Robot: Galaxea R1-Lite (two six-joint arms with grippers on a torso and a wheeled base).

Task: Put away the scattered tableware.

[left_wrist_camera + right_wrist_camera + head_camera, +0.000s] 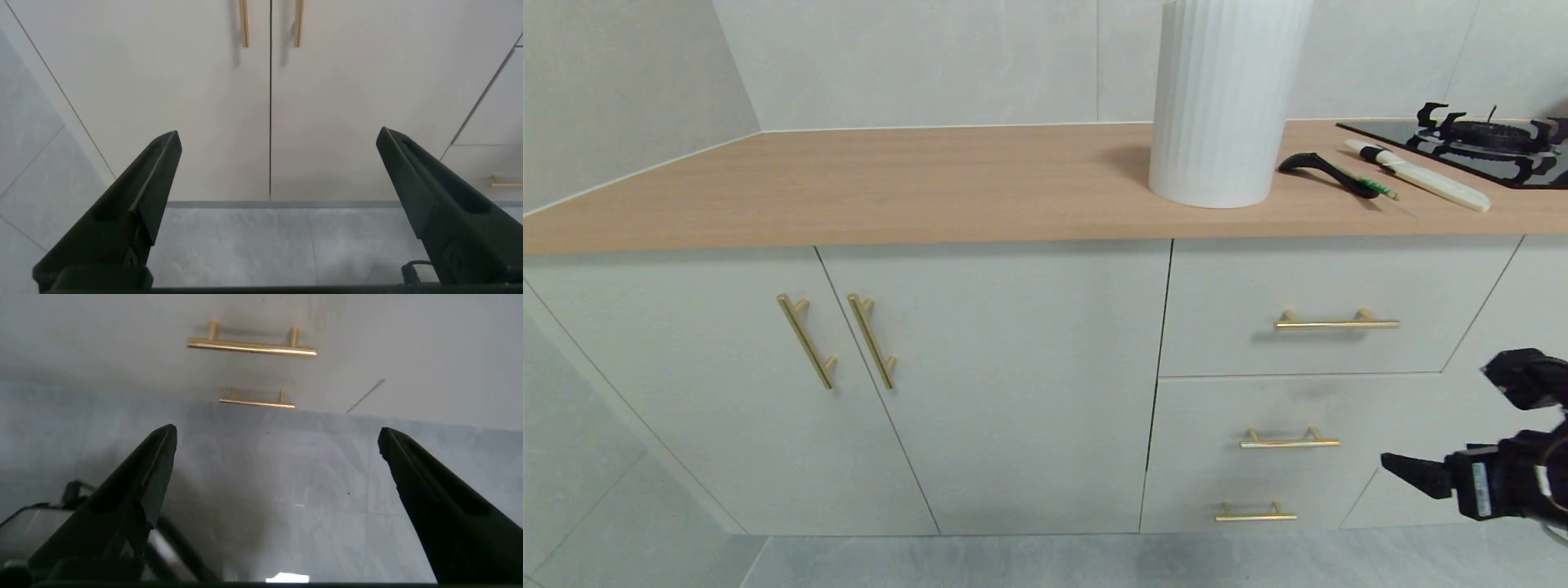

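On the wooden countertop, right of a tall white ribbed holder, lie a black-handled utensil with a green tip and a white knife-like piece. My right gripper hangs low at the right, in front of the drawers, open and holding nothing. In the right wrist view that gripper points down at the floor and the two lower drawer handles. My left gripper is open too and faces the bottom of the double cupboard doors.
A black gas hob sits at the counter's far right. Below are two cupboard doors with gold handles and three drawers, top handle, middle, bottom. Grey tiled floor lies in front.
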